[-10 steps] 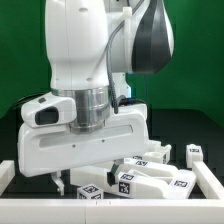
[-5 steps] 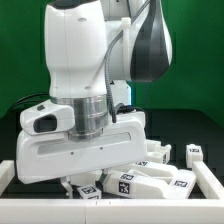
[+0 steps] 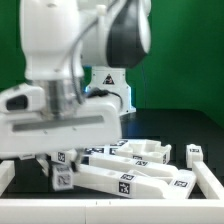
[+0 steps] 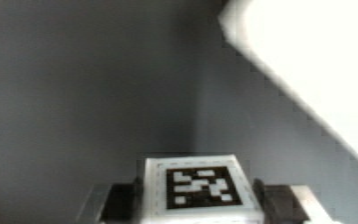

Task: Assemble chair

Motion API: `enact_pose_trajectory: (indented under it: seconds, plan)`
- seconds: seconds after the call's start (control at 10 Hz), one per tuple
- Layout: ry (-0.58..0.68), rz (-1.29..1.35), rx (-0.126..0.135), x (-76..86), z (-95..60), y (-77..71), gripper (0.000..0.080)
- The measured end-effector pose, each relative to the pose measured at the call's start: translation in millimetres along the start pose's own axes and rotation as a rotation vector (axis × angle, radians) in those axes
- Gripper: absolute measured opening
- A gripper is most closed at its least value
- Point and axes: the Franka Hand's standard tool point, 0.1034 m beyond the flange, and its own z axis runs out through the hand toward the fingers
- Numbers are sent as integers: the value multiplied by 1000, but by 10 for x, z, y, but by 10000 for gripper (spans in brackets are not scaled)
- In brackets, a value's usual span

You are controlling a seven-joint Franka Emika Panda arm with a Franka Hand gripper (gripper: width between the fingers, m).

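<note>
Exterior view: big white robot arm (image 3: 70, 60) cut off by the top edge and the exterior view's left edge. Its wide white wrist housing (image 3: 60, 125) hides the near ends of the white tagged chair parts (image 3: 135, 178). Tag patterns too small to read. Wrist view: blurred throughout. Small white block with black-and-white tag (image 4: 197, 188) cut by the picture edge. Contact between jaws and block not resolvable. Bright white smear (image 4: 318, 60) unidentifiable.

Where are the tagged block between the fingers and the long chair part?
tagged block (image 4: 201, 187): wrist view, its tag face.
long chair part (image 3: 155, 181): exterior view, its front face.
</note>
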Motion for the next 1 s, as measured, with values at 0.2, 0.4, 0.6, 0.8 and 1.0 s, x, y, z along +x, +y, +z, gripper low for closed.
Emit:
enact_pose_trajectory:
  seconds: [0.2, 0.4, 0.6, 0.8, 1.0]
  plan:
    - [31, 50, -24, -357, -229, 148, 284]
    - [24, 45, -22, -359, -188, 120, 284]
    - [18, 32, -17, -422, -152, 147, 284]
    - [-15, 23, 3, -812, 51, 332, 284]
    - [9, 48, -33, -1038, 181, 373, 284]
